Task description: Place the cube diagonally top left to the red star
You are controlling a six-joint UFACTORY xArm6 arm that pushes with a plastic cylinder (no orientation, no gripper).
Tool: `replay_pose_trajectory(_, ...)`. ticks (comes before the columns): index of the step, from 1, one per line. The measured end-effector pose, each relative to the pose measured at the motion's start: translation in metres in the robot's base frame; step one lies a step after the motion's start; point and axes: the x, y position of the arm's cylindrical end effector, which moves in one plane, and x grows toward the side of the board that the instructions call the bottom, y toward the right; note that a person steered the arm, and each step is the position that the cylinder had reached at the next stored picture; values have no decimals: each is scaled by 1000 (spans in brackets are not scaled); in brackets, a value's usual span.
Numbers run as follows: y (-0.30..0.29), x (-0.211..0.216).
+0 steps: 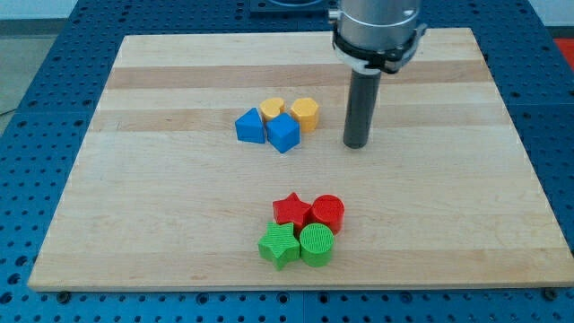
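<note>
A blue cube (283, 133) lies near the middle of the wooden board (161, 206), touching a blue triangular block (250, 126) on its left. A red star (291, 210) lies lower down, toward the view's bottom. My tip (357, 144) rests on the board to the right of the blue cube, apart from it, and well above the red star.
Two yellow blocks (273, 110) (305, 114) sit just behind the blue ones. A red cylinder (328, 213) touches the red star's right side. A green star (279, 245) and a green cylinder (317, 244) lie just below them.
</note>
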Motion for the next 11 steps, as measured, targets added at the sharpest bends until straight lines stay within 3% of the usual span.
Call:
replay_pose_trajectory(5, -114, -7)
replay_pose_trajectory(8, -92, 9)
replay_pose_trajectory(11, -179, 10)
